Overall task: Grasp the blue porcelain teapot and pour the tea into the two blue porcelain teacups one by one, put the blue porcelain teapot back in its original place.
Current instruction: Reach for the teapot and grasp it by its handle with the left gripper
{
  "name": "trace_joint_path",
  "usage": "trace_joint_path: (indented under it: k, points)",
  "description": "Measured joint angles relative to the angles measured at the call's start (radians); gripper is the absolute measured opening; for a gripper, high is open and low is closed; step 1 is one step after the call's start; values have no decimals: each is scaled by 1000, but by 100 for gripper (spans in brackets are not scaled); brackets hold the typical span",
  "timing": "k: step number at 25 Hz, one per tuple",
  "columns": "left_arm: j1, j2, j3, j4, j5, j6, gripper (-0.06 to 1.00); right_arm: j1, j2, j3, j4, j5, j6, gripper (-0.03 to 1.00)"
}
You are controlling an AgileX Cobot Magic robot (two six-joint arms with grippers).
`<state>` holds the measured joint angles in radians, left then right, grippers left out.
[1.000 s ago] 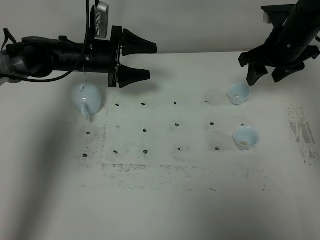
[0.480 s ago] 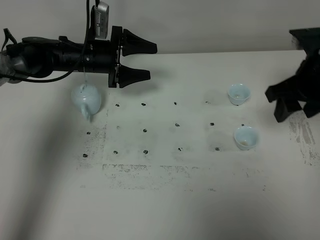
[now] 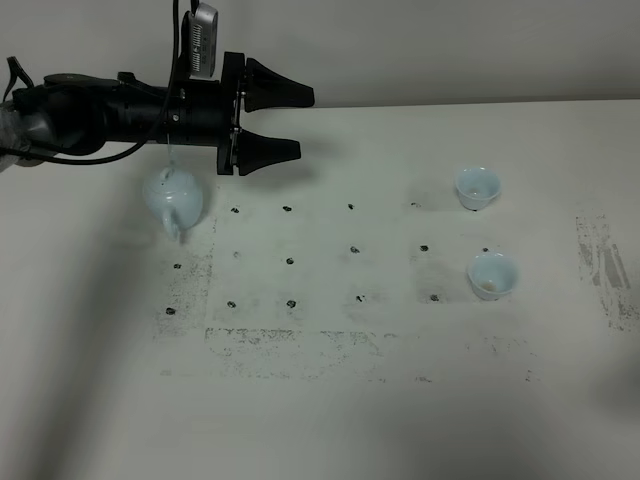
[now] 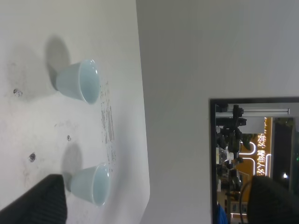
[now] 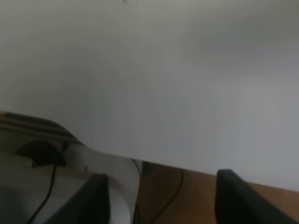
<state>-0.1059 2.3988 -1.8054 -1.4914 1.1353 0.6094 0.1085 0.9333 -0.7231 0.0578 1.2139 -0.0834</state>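
White table [image 3: 400,400], teapot [image 3: 173,198] only overhead, left end effector [image 3: 305,124] splayed, right end effector [image 5: 162,175] only wrist-seen, parted

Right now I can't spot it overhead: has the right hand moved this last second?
Yes. The right hand swung rightward, away from the far teacup, out of overhead view.

nothing can be read; far out past the left gripper [image 4: 156,182], a glowing orange sign [image 4: 258,161] in a dark opening [image 4: 280,140] is too blurry to make out.
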Motion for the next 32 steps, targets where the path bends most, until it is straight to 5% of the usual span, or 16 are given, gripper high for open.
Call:
trace_joint_path:
  k: [7,19,32]
  points:
    - [0,0,0,-1,0,0,74,0,-400,185,0,-77,2,47]
    - [0,0,0,-37,0,-1,74,0,-903,198,-3,-99,5,47]
    - [17,0,0,-56,10,1,74,0,-941,199,-28,-99,5,47]
